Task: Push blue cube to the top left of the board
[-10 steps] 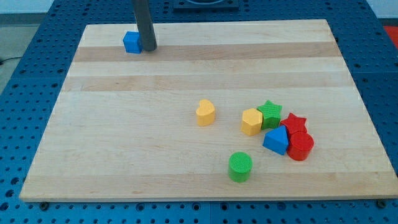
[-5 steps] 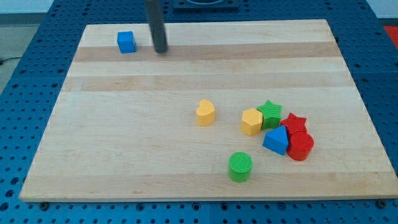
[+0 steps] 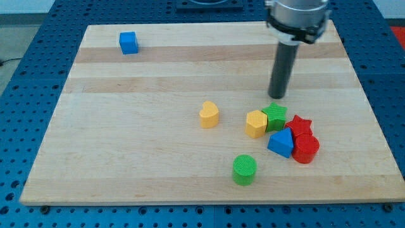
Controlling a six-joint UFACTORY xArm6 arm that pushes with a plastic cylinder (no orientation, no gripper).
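The blue cube (image 3: 128, 42) sits near the top left corner of the wooden board (image 3: 158, 158), alone. My tip (image 3: 277, 96) is far to its right, at the board's right middle, just above the green star (image 3: 274, 116) and apart from it. Nothing touches the blue cube.
A cluster lies at the right: a yellow hexagon block (image 3: 255, 123), the green star, a red star (image 3: 299, 125), a blue triangle block (image 3: 281, 142) and a red cylinder (image 3: 305, 149). A yellow heart-like block (image 3: 209, 114) sits at the centre. A green cylinder (image 3: 244, 170) sits lower.
The blue cube slid slightly left toward the corner, then stayed put. My tip left it and swept right and down across the board to just above the green star.
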